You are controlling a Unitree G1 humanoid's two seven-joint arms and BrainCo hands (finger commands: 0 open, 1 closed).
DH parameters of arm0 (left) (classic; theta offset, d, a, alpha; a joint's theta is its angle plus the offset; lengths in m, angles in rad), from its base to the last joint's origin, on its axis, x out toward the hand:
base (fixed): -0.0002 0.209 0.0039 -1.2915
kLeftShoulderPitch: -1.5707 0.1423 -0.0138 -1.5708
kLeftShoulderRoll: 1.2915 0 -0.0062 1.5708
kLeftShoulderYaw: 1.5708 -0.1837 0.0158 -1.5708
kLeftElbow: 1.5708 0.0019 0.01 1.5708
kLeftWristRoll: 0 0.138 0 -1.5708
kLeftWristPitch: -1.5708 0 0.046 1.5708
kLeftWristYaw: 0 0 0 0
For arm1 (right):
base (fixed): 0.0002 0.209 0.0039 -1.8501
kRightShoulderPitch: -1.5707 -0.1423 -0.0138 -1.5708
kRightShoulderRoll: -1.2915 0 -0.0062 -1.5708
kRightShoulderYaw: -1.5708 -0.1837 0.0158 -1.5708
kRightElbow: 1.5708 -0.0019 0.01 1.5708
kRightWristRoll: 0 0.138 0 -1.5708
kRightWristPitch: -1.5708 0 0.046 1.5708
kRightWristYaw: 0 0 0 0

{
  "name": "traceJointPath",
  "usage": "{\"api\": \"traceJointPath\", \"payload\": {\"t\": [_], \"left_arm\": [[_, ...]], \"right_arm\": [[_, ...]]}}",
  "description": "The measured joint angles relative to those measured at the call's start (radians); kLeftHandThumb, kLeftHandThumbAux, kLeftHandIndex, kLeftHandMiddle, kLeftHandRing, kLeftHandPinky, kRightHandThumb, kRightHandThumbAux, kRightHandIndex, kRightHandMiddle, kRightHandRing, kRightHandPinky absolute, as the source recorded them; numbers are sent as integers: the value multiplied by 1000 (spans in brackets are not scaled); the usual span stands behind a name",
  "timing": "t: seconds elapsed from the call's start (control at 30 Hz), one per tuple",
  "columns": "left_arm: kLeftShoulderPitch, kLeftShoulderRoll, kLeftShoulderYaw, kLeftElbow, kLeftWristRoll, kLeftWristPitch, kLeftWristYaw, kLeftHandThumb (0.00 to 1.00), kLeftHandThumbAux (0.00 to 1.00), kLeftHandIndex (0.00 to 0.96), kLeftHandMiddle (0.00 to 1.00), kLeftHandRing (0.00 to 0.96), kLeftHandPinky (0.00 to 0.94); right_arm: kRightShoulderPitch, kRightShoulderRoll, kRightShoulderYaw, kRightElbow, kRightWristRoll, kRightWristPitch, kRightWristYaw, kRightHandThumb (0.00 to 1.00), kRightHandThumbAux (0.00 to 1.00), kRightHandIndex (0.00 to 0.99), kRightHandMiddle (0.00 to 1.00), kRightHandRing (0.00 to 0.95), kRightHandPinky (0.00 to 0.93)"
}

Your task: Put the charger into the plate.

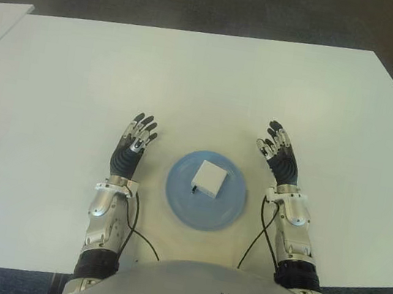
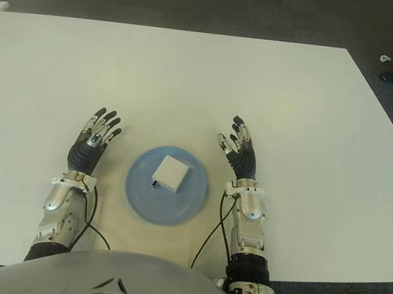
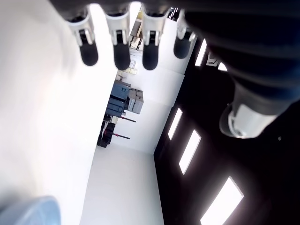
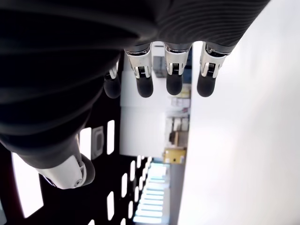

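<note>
The white charger (image 1: 210, 179) already lay inside the blue plate (image 1: 182, 205), a little toward its far side, so the placing step looked finished and the task seemed all but complete. The next move probably called for nothing more than keeping both arms clear of the plate (any nudge could slide it across the white table (image 1: 206, 82)). The left robot hand (image 1: 132, 148) showed just left of the plate, fingers spread and empty. The right robot hand (image 1: 279, 156) showed just right of it, likewise splayed, palm turned inward, holding nothing.
</note>
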Motion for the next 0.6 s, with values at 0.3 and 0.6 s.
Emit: {"api": "traceJointPath", "payload": {"t": [0.3, 0.6], "left_arm": [[-6, 0, 0, 5, 7, -4, 3, 0, 555, 86, 120, 115, 121], [-6, 0, -1, 5, 12, -3, 10, 0, 552, 87, 122, 117, 124]], "right_arm": [[-47, -41, 23, 98, -34, -57, -11, 6, 526, 4, 5, 0, 0], [-43, -65, 48, 104, -29, -76, 26, 0, 641, 0, 0, 0, 0]]}}
